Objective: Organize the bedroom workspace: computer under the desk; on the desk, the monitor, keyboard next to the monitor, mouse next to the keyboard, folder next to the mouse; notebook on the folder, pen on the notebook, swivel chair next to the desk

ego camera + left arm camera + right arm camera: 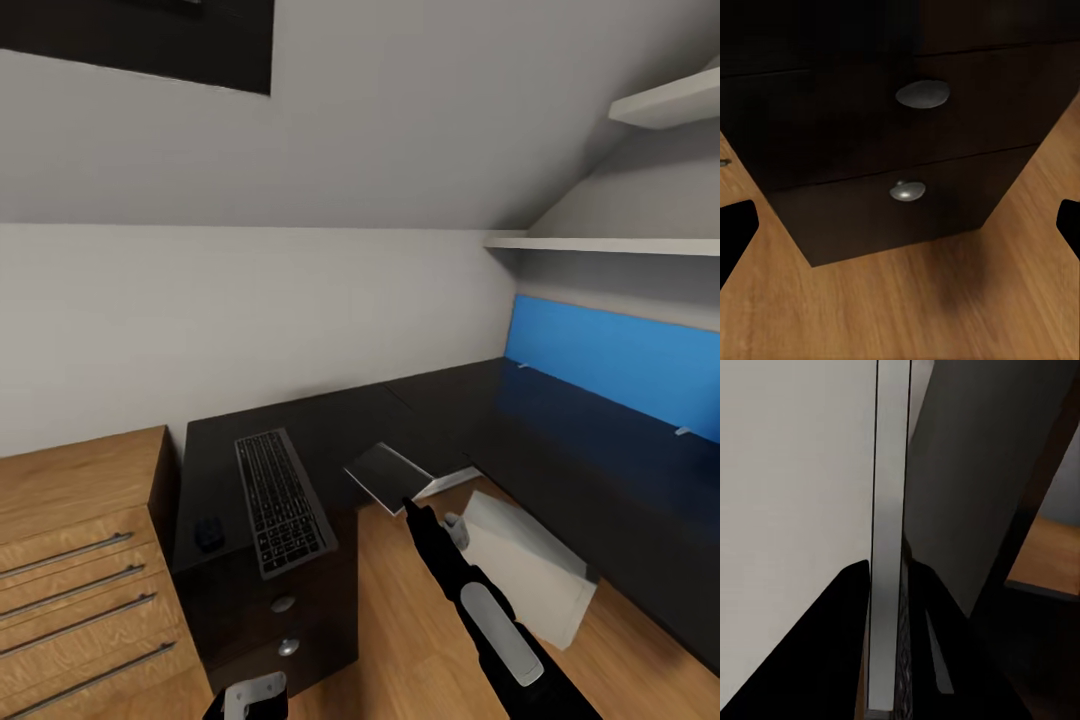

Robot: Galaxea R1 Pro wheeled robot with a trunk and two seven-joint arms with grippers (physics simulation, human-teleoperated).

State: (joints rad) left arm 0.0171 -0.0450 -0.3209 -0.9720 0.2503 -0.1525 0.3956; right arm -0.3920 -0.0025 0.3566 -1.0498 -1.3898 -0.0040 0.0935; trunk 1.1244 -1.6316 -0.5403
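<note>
black desk (560,440), keyboard (280,500), mouse (209,533)

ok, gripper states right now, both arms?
Left gripper: open, holding nothing, facing the black drawer unit.
Right gripper: shut on a thin grey flat item, likely the notebook.

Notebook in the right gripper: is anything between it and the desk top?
Nothing visible. The right gripper holds the notebook over the desk's front edge, and bare black top lies just behind it. The keyboard lies apart to its left, the mouse beyond that.
</note>
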